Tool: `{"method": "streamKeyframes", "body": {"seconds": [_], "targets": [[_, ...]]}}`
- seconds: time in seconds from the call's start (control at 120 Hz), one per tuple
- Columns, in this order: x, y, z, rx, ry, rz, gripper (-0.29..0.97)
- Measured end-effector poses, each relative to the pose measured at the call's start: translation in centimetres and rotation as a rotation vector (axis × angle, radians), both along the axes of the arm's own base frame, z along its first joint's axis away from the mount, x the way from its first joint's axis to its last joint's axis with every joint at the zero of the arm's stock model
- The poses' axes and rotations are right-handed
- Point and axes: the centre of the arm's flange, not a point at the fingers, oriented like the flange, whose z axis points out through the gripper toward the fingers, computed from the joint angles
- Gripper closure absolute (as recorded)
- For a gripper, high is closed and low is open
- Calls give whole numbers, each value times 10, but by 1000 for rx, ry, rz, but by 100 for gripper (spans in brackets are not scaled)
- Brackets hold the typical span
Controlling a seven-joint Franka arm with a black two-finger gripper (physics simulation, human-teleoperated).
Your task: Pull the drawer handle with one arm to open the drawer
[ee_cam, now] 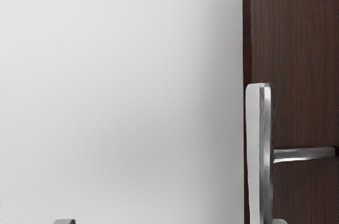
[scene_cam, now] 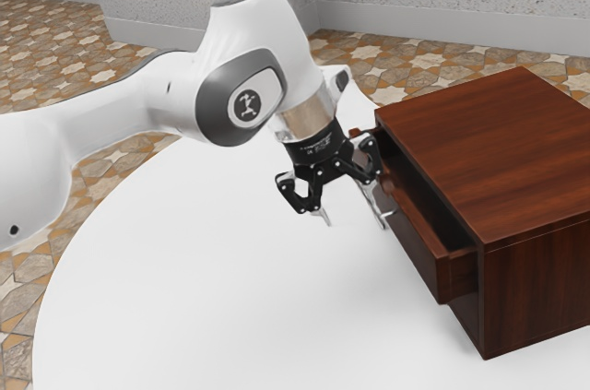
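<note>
In the exterior view the dark wooden cabinet (scene_cam: pixel 498 150) stands on the white surface (scene_cam: pixel 212 316) at the exterior view's right. Its drawer (scene_cam: pixel 417 244) is partly pulled out, the front jutting past the cabinet's face with a dark gap behind its top edge. The hand (scene_cam: pixel 354 217) hangs at the drawer front's upper corner nearest the arm, fingers spread wide apart and clamped on nothing. One finger is close against the front and the other is over bare surface, which stretches broadly toward the exterior view's left. In the wrist view the silver handle (ee_cam: pixel 259 150) stands off the dark drawer front on a short post (ee_cam: pixel 304 153), and its outer edge borders plain white surface.
</note>
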Motion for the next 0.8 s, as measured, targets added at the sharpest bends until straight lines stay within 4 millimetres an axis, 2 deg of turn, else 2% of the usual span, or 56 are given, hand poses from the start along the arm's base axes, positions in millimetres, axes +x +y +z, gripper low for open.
{"method": "streamKeyframes", "body": {"seconds": [0.358,0.567,0.8], "targets": [[-8,14,-3,13,9,-9,25],[-21,25,-3,21,20,-11,25],[-32,27,-3,28,29,-30,25]]}}
